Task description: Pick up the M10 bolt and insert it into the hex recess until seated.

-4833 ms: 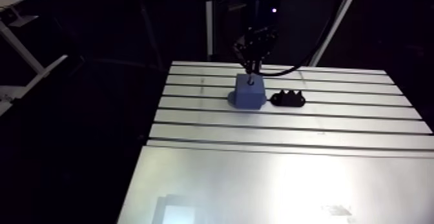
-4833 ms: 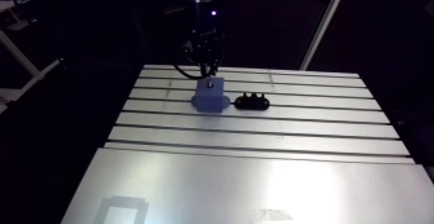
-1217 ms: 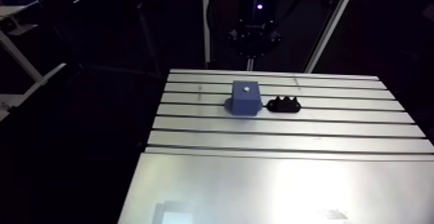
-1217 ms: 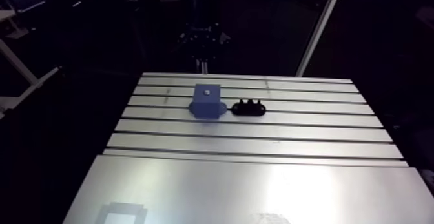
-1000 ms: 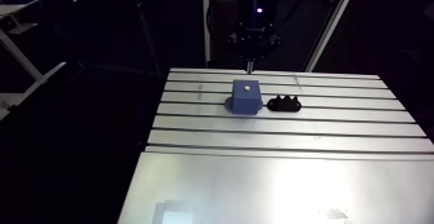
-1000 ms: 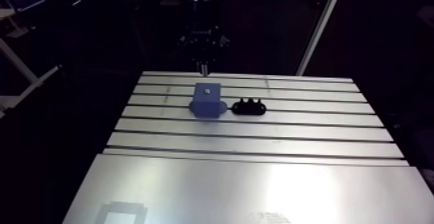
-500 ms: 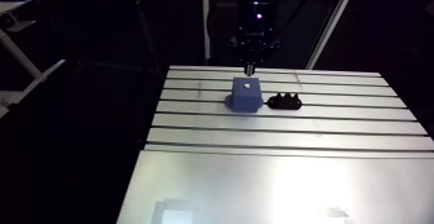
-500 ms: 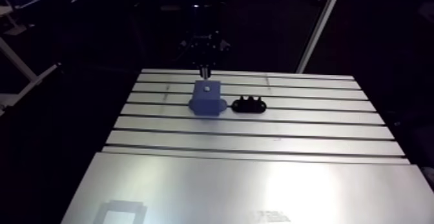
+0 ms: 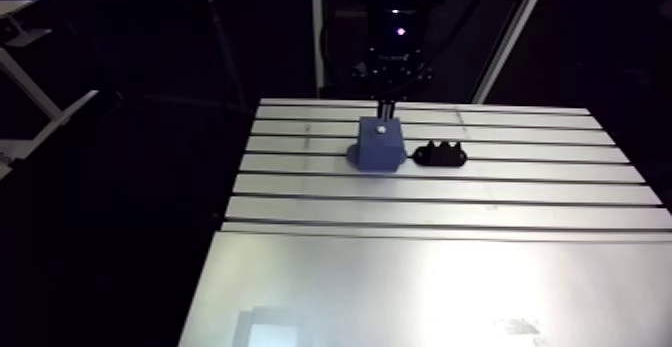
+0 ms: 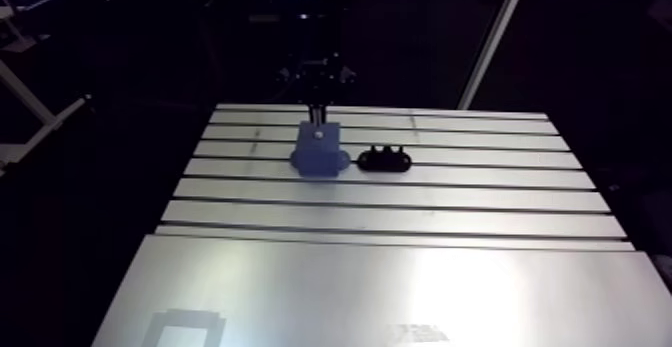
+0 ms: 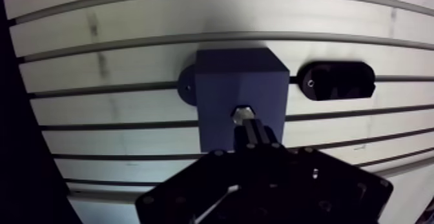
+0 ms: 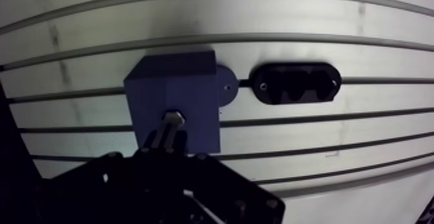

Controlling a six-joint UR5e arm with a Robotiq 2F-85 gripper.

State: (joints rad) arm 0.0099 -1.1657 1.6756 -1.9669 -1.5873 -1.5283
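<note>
Nearest the camera in the arm view lies a smooth metal sheet (image 9: 400, 291) that covers the near part of the table (image 9: 520, 193). Beyond it the table's long slots run left to right. About midway across and toward the far edge stands a blue block (image 11: 239, 84), upright, with a rounded foot showing at its base. Just to the right of the block, apart from it and not touching, lies a flat black holder (image 11: 336, 81) with three hollows in a row; it sits along the same slot as the block. The gripper (image 11: 252, 124) comes straight down over the block from above. In the wrist view its two fingers (image 11: 261, 136) are drawn almost together, with only a narrow gap, and they hold nothing between them. The bolt's silver six-sided end sits in the block's top just past the fingertips, facing up at them. That end lies in the block's top face, toward the near part of that face and roughly central from left to right. The bolt covers the spot beneath it, but the recess's dark six-sided rim shows around it. It cannot be told whether the bolt has gone all the way into the block or only part of the way. In the arm view the bolt shows as a small pale spot on the top of the block.
</note>
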